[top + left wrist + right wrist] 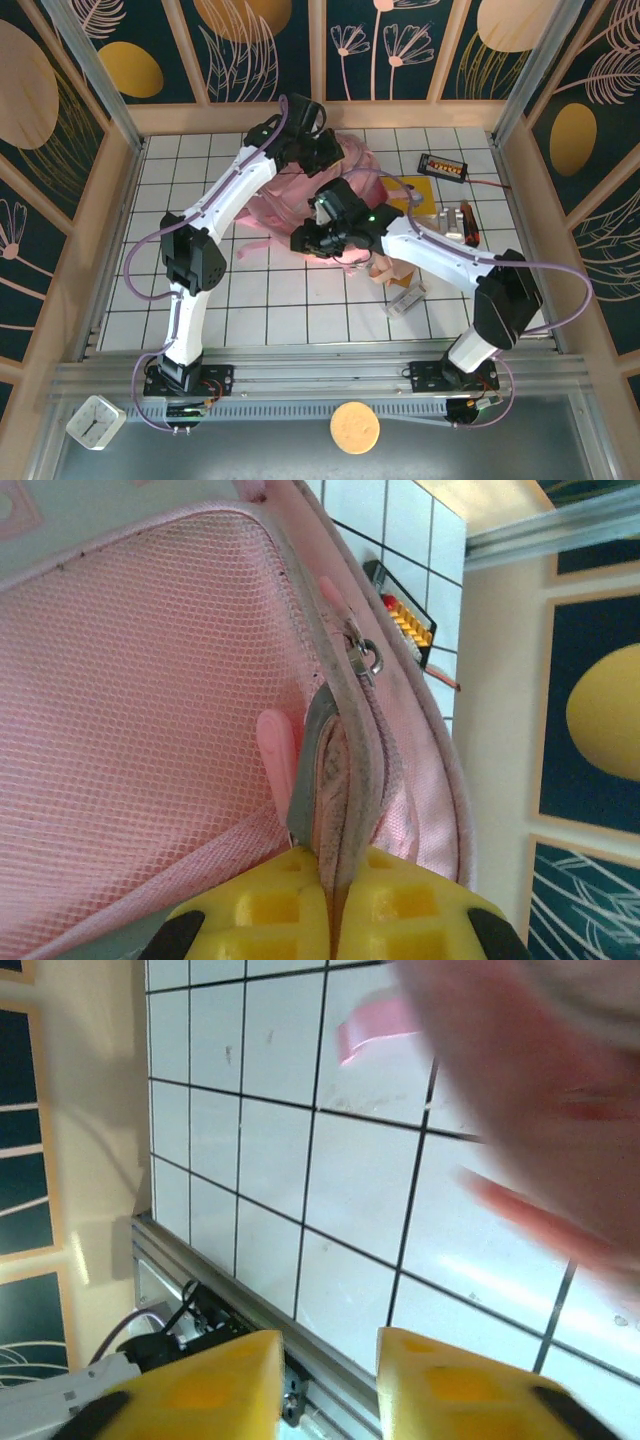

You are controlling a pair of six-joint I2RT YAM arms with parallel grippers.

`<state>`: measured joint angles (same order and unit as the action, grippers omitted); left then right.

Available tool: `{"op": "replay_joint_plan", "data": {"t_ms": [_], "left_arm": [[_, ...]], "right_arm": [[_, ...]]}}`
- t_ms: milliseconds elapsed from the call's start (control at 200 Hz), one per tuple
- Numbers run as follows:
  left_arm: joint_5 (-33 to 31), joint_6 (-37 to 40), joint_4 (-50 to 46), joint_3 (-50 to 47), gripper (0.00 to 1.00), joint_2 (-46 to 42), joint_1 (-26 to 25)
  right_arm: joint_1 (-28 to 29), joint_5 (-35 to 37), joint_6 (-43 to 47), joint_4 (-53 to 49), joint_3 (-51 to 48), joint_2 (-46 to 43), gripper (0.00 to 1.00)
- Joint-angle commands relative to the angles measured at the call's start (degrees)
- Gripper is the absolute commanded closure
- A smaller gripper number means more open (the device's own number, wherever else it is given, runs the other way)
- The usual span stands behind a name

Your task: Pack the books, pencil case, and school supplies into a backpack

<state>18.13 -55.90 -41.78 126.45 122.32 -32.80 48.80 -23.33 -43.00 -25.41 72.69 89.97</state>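
**Left end effector pinches the backpack's rim, right one hangs open beside it**

Here we are over the tiled counter (290,295), and the pink backpack (277,198) lies in the middle of it, towards the far side. The left arm reaches out long to the bag's far end. On the left wrist camera the left end effector (335,865) has its yellow fingers (275,910) pressed together on the bag's zippered rim, a fold of pink fabric caught between them. A metal zipper pull (365,658) sits on that seam just above the grip, and pink mesh lining (150,690) spreads away to the left.

Over to the right arm, bent in across the bag's near edge. The right end effector (328,1345) shows a clear gap between its two yellow fingers, with bare tiles in that gap and nothing held. Blurred pink fabric fills the upper right of its camera, close to the lens.

Right of the backpack, the yellow book (418,192) lies flat on the counter, partly under a cable. The black tray with orange pieces (443,165) sits beyond it, near the far right corner. A whitish block (405,300) rests on the tiles in front of the right arm, apart from the bag.
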Motion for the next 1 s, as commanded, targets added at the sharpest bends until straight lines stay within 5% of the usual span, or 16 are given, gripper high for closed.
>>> {"op": "replay_joint_plan", "data": {"t_ms": [0, 75, 275, 661, 746, 856, 891, 951, 996], "left_arm": [[5.42, 4.3, 3.3, 1.53, 1.0, -2.23, -1.11], [5.65, 7.95, 0.63, 1.26, 1.0, -3.2, -1.1], [7.16, 14.6, -6.26, 4.46, 1.0, -2.84, -1.02], [9.58, 14.39, -5.6, 3.23, 1.0, -3.86, -1.01], [9.94, 14.88, -5.81, 2.52, 1.0, -4.26, -0.88], [9.25, 17.13, -7.46, 2.32, 1.0, -5.15, -0.96], [7.9, 18.26, -7.5, 1.47, 1.0, -6.32, -0.97], [3.79, 20.02, -10.07, -1.48, 0.73, -9.81, -0.84], [0.42, 20.87, -10.29, -5.07, 0.62, -13.46, -0.57]], "right_arm": [[-1.61, 2.69, 3.61, -3.88, -2.18, -9.46, 0.51], [-4.73, 3.82, 4.62, -7.75, -3.05, -14.62, 0.39], [-16.22, 8.95, 9.16, -18.36, -2.26, -19.79, 0.39], [-19.47, 5.38, 10.8, -1.98, -6.96, -10.93, 0.4], [-19.28, 4.52, 8.46, 3.53, -6.39, -8.16, 0.51], [-18.93, 7.23, 4.51, 8.01, -3.39, -7.05, 0.99], [-19.0, 8.14, 3.57, 8.15, -1.75, -6.96, 1.0], [-19.0, 9.32, 3.11, 6.34, 1.86, -6.18, 1.0], [-19.09, 9.32, 3.32, 4.6, 4.7, -5.18, 1.0]]}}
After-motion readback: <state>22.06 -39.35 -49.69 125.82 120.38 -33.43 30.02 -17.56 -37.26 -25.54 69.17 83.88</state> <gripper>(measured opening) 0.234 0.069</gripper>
